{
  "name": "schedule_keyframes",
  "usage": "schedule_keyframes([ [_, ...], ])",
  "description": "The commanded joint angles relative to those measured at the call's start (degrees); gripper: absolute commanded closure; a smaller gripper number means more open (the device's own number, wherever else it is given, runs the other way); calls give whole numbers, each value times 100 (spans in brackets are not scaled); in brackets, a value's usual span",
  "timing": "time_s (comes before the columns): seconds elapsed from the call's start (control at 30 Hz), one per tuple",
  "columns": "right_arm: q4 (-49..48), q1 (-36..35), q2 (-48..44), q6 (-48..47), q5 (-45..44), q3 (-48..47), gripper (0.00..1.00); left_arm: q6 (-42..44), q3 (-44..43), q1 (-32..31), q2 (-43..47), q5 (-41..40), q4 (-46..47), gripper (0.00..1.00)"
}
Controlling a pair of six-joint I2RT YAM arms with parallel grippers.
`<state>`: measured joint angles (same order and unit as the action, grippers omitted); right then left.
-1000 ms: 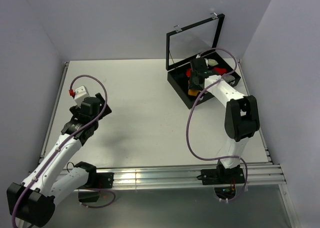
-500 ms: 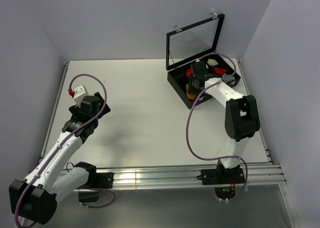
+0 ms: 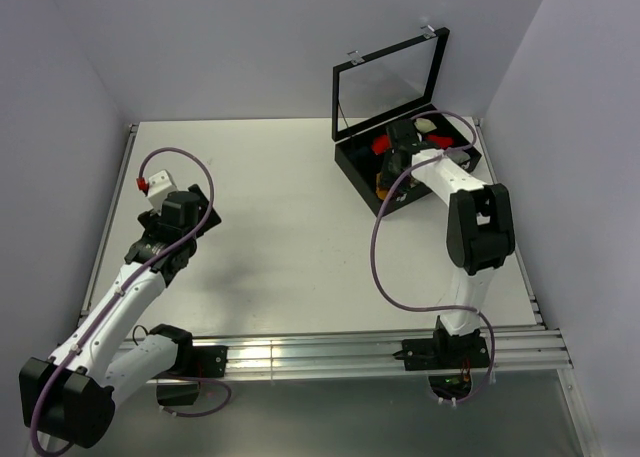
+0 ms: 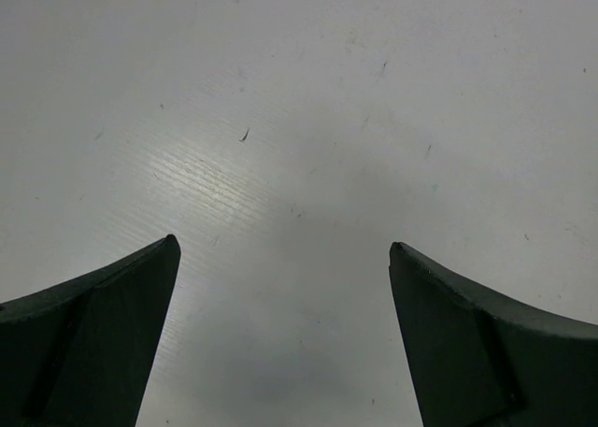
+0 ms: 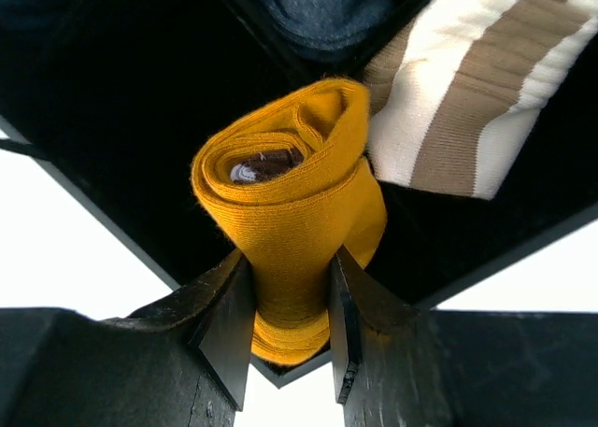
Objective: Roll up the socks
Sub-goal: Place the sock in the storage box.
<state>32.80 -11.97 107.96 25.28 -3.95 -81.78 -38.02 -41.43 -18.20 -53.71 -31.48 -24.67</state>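
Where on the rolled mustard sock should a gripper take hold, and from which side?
Across the roll's body, below its open spiral end, one finger on each flank, as the right gripper holds the mustard sock now. Squeezing across the layers should keep it wound. Approach from the end opposite the spiral, clear of the striped sock beside it.

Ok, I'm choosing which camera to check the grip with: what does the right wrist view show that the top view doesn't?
Only the right wrist view shows the mustard sock rolled up and pinched between the jaws, with the brown and cream striped sock beside it. Only the top view shows the raised lid, the left arm over bare table, and the whole right arm. Both show the black box and some of the mustard sock.
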Motion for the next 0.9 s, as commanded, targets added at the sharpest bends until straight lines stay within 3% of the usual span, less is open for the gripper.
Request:
schedule_keyframes([
  [0.0, 658, 45, 260, 47, -27, -303, 100, 137, -67, 27, 1, -51, 137, 1],
  [0.63, 1730, 45, 1376, 575, -45, -849, 100, 119, -76, 35, -104, -60, 76, 1],
  [0.87, 1695, 54, 1447, 522, 368, -673, 100, 102, -76, 35, -113, -33, 85, 1],
])
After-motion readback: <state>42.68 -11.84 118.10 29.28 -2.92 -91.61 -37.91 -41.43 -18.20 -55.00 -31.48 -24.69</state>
